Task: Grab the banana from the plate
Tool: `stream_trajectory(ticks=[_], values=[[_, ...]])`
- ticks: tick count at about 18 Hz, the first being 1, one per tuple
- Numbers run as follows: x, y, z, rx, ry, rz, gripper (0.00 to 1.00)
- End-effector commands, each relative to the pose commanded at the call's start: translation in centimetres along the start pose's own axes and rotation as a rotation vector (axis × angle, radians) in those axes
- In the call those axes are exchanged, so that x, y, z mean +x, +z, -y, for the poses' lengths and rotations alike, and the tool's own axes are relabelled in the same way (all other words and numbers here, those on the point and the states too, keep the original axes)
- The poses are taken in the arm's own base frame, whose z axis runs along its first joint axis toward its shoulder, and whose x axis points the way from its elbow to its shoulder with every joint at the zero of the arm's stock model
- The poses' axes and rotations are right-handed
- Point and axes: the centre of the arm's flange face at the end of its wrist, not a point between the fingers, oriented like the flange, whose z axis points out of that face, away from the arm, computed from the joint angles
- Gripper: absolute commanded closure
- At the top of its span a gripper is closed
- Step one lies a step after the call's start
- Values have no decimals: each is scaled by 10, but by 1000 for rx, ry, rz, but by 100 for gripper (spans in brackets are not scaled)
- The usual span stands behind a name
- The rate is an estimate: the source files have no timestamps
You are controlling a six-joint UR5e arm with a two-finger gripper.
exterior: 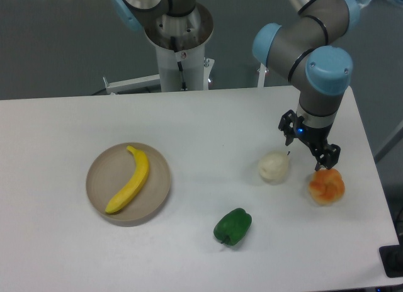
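A curved yellow banana [131, 179] lies on a round beige plate [157, 194] at the left of the white table. My gripper [308, 150] hangs far to the right of the plate, between a pale round fruit and an orange lumpy fruit. Its two black fingers stand apart and hold nothing.
A pale whitish fruit [274, 166] and an orange lumpy fruit [326, 186] sit just below the gripper. A green bell pepper [232, 226] lies near the front middle. The arm's base column [179, 46] stands behind the table's back edge.
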Motion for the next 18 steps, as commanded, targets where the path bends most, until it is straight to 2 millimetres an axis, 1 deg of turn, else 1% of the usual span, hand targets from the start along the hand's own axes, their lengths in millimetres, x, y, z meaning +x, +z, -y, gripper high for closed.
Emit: stream_trajectory(ticks=[3,6,8,10,11,12,13,14,15,17,18], values=[[0,0,2,0,-5,0,0],[2,-1,9,2,-25,3,0],[3,-1,20,9,-87,5,0],[8,-6,34,21,-134,7,0],[15,-6,56,23,-137,0,0],[25,-1,72,25,-169,-14,0],[35,1,83,26,-213,-24,0],[42,1,97,27,-217,-26,0],[54,4,120,13,-212,-33,0],[79,16,151,11,-265,-64,0],[87,18,162,13,-291,-69,0]])
